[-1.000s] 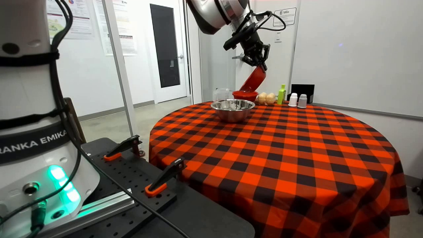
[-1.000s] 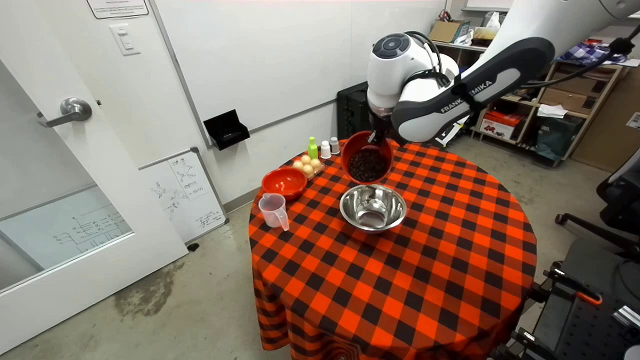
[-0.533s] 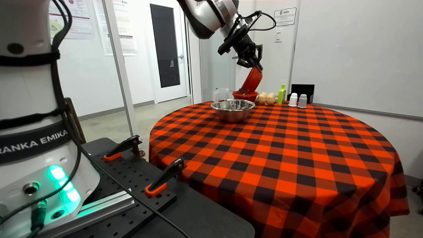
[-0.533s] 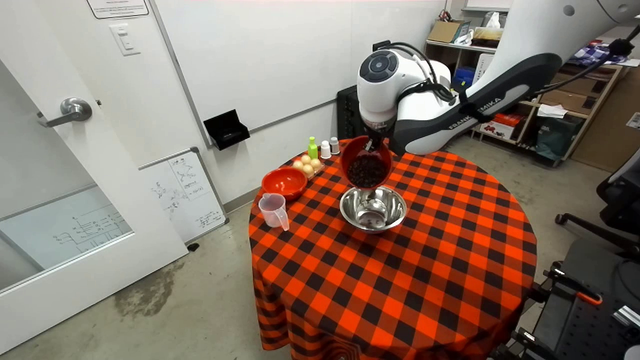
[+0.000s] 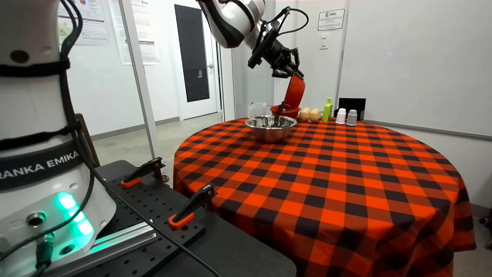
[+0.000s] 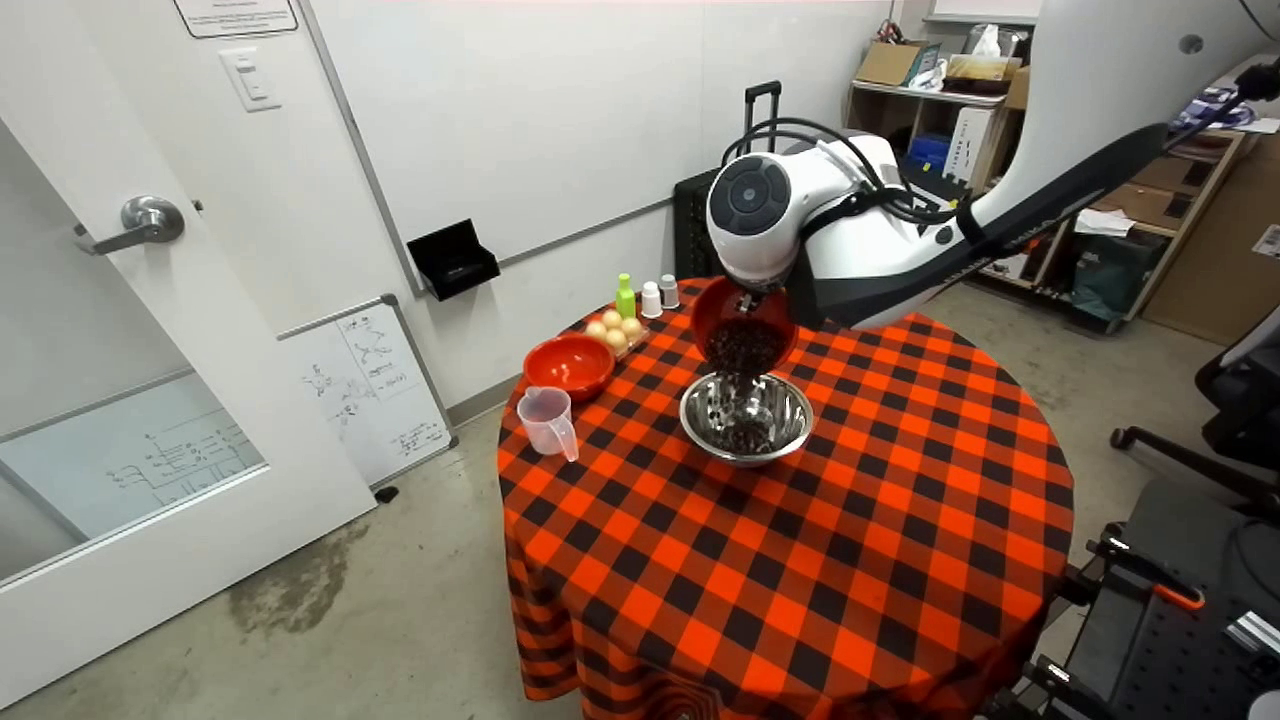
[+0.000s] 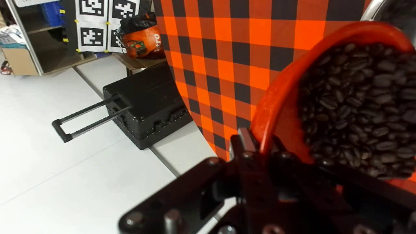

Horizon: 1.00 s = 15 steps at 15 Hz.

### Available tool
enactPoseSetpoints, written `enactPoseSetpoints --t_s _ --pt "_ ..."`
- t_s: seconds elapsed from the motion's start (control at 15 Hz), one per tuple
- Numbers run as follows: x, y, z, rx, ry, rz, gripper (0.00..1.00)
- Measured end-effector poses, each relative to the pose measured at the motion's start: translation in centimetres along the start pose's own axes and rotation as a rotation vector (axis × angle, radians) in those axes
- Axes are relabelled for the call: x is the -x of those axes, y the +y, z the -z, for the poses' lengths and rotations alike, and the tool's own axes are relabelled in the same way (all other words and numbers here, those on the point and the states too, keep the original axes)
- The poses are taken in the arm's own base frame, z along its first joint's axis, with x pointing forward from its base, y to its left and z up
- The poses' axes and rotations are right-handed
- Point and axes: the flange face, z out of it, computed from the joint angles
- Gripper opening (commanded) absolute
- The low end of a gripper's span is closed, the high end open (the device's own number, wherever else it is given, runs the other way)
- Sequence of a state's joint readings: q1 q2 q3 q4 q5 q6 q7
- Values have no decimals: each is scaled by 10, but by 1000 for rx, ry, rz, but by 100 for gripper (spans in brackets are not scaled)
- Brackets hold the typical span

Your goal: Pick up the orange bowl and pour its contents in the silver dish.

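My gripper is shut on the rim of the orange bowl. In both exterior views the gripper holds the orange bowl steeply tilted above the back rim of the silver dish. Dark beans lie against the low side of the bowl. A stream of them falls into the silver dish, and some beans lie at its bottom. In the wrist view only a corner of the silver dish shows. The fingertips are mostly hidden by the arm in an exterior view.
A second red-orange bowl stands on the checked tablecloth, beside a clear measuring cup. Eggs, a green bottle and two small shakers stand near the table's edge. A black case is beyond the table.
The orange bowl has tilted more steeply over the silver dish. Beans have begun to fall into the dish, which was empty earlier.
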State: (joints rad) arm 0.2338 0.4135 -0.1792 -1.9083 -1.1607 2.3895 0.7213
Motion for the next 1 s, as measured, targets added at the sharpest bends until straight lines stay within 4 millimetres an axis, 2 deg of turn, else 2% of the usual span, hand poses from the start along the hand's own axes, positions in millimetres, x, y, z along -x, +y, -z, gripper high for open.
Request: enactPoseSetpoints --t_s 0.47,1.0 --pt "8 -15 34 129 10 16 2" --pt "20 -31 60 296 54 72 2"
